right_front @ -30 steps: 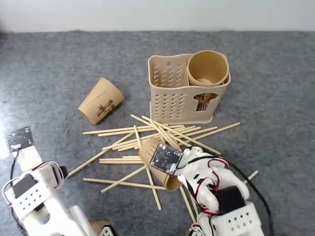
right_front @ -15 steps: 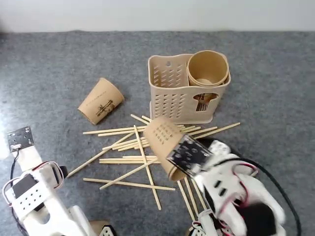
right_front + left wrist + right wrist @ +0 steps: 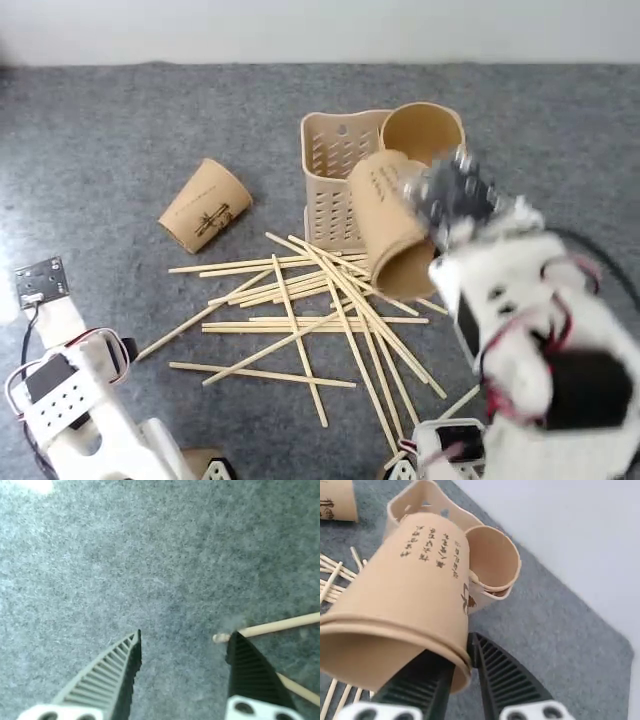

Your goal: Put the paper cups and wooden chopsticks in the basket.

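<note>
The right gripper (image 3: 471,647) is clamped on the rim of a tan paper cup (image 3: 405,605) with dark printed marks. One black ribbed finger sits inside the mouth and the other outside, so the jaws stand narrow with just the cup wall between them. In the high view, this tan paper cup (image 3: 390,225) hangs tilted at centre right of the frame. Its base points to the upper left and its open mouth to the lower right, toward the white right arm (image 3: 520,320).

The cup overlaps the front of the beige perforated plastic basket (image 3: 335,165); whether the two touch cannot be told. The basket stands upright at upper centre, and its right compartment holds stacked paper cups (image 3: 425,130).

A second paper cup (image 3: 205,205) lies on its side at the left, well apart from the basket. Wooden chopsticks (image 3: 240,326) lie scattered across the middle of the grey felt-like table cover (image 3: 120,120), below the basket.

The left arm (image 3: 60,400) sits in the lower left corner. The left gripper (image 3: 185,640) has its jaws wide apart and empty over the table cover. The end of a single chopstick (image 3: 280,625) lies just beside one fingertip.
</note>
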Controlling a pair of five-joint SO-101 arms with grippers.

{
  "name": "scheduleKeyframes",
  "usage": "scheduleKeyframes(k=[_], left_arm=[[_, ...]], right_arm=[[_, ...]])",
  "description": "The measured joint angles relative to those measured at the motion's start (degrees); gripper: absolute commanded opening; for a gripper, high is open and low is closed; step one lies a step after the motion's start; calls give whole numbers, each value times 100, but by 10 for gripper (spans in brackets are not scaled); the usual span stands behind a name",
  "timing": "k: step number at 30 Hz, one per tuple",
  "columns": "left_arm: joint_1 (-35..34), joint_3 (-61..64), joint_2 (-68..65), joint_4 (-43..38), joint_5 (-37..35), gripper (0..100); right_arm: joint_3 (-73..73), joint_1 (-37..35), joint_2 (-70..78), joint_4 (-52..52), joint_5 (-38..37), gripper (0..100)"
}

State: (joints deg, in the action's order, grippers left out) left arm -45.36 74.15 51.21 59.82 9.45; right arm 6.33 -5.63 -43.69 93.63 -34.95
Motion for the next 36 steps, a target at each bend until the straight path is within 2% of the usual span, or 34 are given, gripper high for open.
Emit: scheduleKeyframes(k=[7,12,27,36], left_arm=[[0,0,0,0,-9,268],[0,0,0,0,-9,268],[0,0,0,0,0,268],[0,0,0,0,0,268]], right_arm=[[2391,466,1820,571,211,10],[3402,624,2910,677,229,10],[3622,642,3965,633,299,13],[3622,633,4044,35,475,78]])
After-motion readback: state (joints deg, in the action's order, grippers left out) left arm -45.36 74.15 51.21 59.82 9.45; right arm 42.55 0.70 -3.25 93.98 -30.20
